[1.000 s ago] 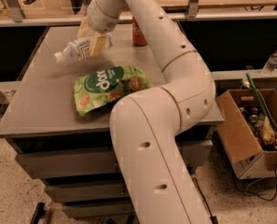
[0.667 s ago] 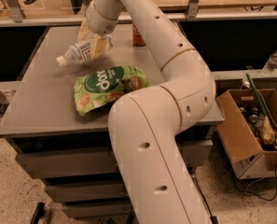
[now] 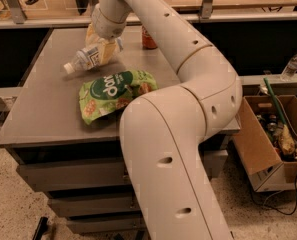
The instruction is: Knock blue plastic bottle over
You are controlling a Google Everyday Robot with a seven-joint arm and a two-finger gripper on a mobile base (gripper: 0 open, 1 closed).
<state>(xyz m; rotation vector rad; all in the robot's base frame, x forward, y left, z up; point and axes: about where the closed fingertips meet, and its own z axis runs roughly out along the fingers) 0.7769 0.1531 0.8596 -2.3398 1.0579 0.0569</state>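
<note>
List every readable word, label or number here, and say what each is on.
"don": large white letters on the green snack bag; the rest of its print is unreadable.
On the blue plastic bottle, tipped beside the hand: dark label text, too blurred to read.
On the red can: nothing legible.

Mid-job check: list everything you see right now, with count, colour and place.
blue plastic bottle: 1, clear with white cap, tipped, cap pointing left, far side of table
snack bag: 1, green, table middle
can: 1, red, table's far edge, partly behind the arm
table: 1, grey
small bottle: 1, clear, ledge at right
cardboard box: 1, brown, floor at right
arm: 1, cream, across the foreground
gripper: 1, yellowish, at the blue plastic bottle's base end
</note>
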